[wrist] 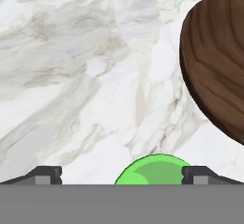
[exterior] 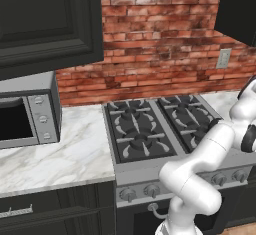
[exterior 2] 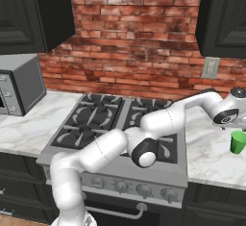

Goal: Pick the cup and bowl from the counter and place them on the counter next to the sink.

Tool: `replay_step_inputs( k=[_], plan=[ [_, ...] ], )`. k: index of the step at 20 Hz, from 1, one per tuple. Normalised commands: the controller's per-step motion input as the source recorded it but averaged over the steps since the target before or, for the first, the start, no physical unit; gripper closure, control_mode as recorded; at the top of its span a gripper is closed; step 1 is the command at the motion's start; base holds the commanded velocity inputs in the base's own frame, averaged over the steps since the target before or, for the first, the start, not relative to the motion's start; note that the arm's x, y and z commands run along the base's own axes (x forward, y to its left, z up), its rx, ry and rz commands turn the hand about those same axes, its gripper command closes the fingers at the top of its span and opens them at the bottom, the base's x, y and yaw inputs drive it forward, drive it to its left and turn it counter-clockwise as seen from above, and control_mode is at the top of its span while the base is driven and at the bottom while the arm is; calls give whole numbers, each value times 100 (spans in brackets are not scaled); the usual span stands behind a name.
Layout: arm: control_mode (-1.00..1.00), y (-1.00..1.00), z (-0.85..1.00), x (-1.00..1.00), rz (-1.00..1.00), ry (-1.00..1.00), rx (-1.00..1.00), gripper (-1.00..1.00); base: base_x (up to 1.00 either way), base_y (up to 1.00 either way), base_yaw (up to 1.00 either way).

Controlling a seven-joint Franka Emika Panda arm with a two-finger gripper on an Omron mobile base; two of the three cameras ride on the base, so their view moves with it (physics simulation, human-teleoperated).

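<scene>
A small green cup [exterior 2: 237, 142] stands on the white marble counter [exterior 2: 211, 160] to the right of the stove. My gripper [exterior 2: 239, 128] hovers just above it, the arm reaching across the burners. In the hand view the cup's rim [wrist: 152, 171] shows at the bottom, between my two fingertips [wrist: 45, 174], which stand wide apart; the gripper [wrist: 122, 175] is open and holds nothing. The dark brown wooden bowl [wrist: 219, 66] lies on the marble close beside the cup, cut off by the frame edge. The sink is out of view.
A black gas stove [exterior: 150, 126] with several burners sits mid-counter, with knobs along its front. A microwave [exterior: 27, 111] stands on the left counter stretch. Dark upper cabinets [exterior 2: 223, 18] hang above, and an outlet [exterior 2: 210, 68] is set in the brick wall.
</scene>
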Motion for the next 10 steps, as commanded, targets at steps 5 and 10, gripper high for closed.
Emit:
replay_step_inputs(
  k=[5, 10],
  plan=[
    [-100, -2, 8, -8, 0, 0, 1, -100, 0, 0, 0],
    [-100, -8, 0, -20, 0, 2, 2, -100, 0, 0, 0]
  ],
)
